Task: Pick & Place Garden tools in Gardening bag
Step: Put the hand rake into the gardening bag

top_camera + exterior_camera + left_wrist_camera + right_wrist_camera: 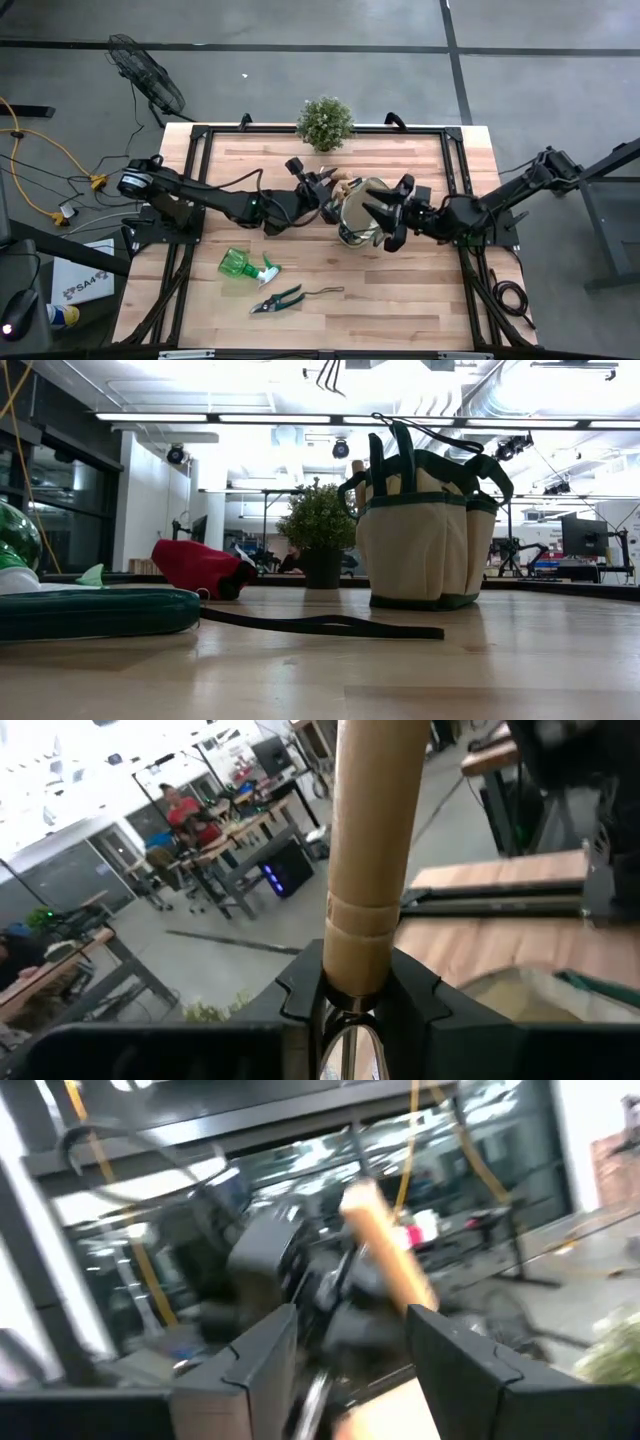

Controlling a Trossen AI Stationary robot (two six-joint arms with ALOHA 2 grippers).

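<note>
The tan gardening bag (362,212) with dark green trim stands upright mid-table; it also shows in the low view (425,530). My left gripper (328,190) is at the bag's left rim, shut on a wooden-handled tool (372,850). My right gripper (385,222) is open at the bag's right rim; whether it touches the bag I cannot tell. The green spray bottle (245,265) and green-handled pruners (280,298) lie on the near left of the table. The red glove (195,567) lies far back in the low view. My left gripper pinches the tool's wooden handle at its lower end (355,955), just above the metal neck, between its two fingers (300,990). The fingers lie across the handle and come from the table's left. The handle's free end (350,183) sticks out past the fingers; the metal end is mostly hidden by the gripper.
A bushy potted plant (325,122) stands at the table's far edge behind the bag. A dark strap (320,625) trails from the pruners across the table. Black frame rails (455,160) run along the table's sides. People sit in the room beyond.
</note>
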